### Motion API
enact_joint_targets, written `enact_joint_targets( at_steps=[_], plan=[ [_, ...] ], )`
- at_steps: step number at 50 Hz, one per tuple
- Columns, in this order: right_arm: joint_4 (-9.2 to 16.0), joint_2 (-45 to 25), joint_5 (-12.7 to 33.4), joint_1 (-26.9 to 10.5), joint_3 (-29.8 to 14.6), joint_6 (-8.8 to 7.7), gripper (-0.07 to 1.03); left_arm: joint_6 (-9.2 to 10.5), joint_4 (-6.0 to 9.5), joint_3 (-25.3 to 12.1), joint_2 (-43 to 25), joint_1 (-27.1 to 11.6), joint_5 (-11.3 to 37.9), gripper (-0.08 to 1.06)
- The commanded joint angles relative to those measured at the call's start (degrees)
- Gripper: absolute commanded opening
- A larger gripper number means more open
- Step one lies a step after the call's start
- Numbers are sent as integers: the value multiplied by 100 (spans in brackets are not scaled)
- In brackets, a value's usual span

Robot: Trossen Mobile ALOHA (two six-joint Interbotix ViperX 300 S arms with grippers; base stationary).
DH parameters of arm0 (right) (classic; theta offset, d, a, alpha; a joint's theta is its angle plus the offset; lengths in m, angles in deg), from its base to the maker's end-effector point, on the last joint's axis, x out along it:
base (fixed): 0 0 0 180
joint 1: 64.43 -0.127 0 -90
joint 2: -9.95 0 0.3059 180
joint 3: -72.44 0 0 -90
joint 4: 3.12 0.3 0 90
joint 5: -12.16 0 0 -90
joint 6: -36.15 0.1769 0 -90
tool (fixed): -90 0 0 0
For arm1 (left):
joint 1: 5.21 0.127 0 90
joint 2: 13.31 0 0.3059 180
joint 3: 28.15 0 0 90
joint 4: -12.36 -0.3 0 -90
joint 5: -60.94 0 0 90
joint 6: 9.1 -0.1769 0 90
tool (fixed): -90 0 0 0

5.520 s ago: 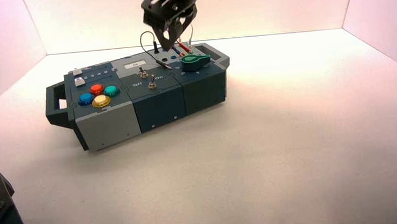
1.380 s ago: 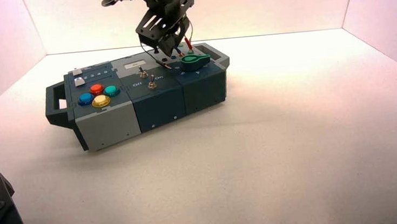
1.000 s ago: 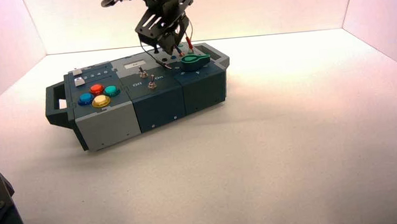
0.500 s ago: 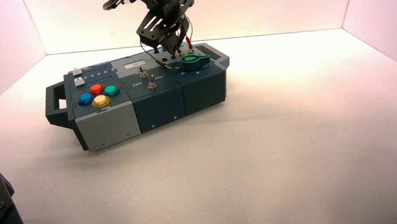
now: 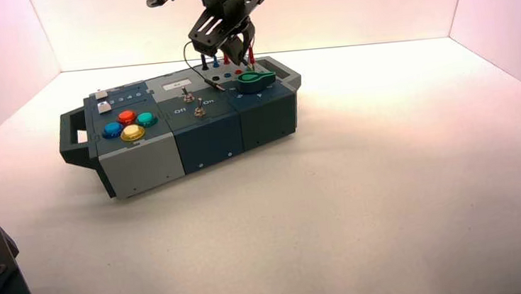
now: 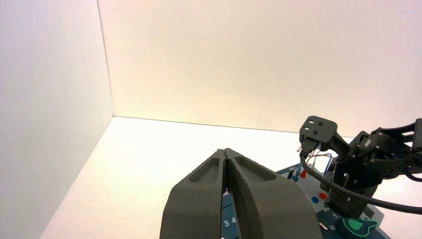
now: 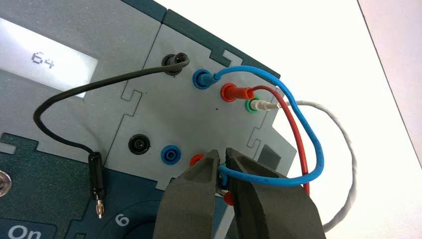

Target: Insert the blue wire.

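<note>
High view: right gripper (image 5: 239, 62) at the matte box's (image 5: 206, 127) one o'clock.

Left wrist view: left gripper (image 6: 225, 151) idle, shut, seven o'clock of box.

Right wrist view: smooth blue wire (image 7: 311, 134) arched, one plug socketed, other pinched between narrowed ridged fingers (image 7: 199, 191).

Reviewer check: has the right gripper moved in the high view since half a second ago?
Yes: to the right. It was left of the green knob; now the right gripper is behind the knob's left part.
</note>
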Motion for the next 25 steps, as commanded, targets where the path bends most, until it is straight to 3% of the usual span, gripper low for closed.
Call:
enact_joint_targets(
  at_steps=[1, 12, 25],
  plan=[
    [44, 149, -26, 26, -211, 53, -2, -18, -18, -79, -26, -26, -70, -3],
    [141, 132, -35, -9, -378, 53, -2, -18, -18, -79, 26, -26, -70, -3],
    [457, 132, -35, -9, -545, 9, -2, -18, -18, -79, 79, -35, -70, -3]
  ],
)
